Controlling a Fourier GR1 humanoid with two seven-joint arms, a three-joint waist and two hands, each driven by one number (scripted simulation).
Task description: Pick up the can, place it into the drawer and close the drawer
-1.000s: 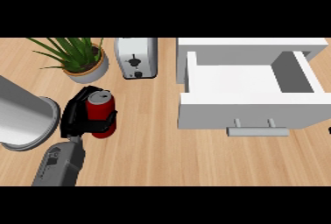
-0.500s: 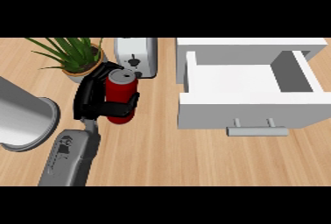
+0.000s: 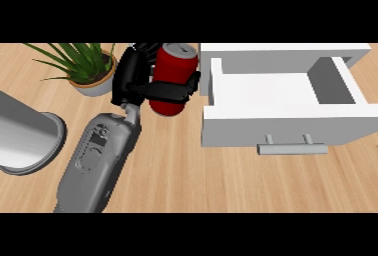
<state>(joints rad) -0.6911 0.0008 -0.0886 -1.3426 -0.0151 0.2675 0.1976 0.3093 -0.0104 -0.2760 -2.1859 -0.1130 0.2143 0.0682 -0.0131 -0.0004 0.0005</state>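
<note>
Fingers (image 3: 167, 90) curled round can (image 3: 177, 64), drawer (image 3: 280, 128) open

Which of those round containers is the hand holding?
The red can, held in the left hand; the plant pot and the big grey cylinder sit untouched.

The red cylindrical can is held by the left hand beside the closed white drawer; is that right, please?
Not quite: the head view shows the white drawer open, not closed. The red cylindrical can is held by the left hand beside it.
</note>
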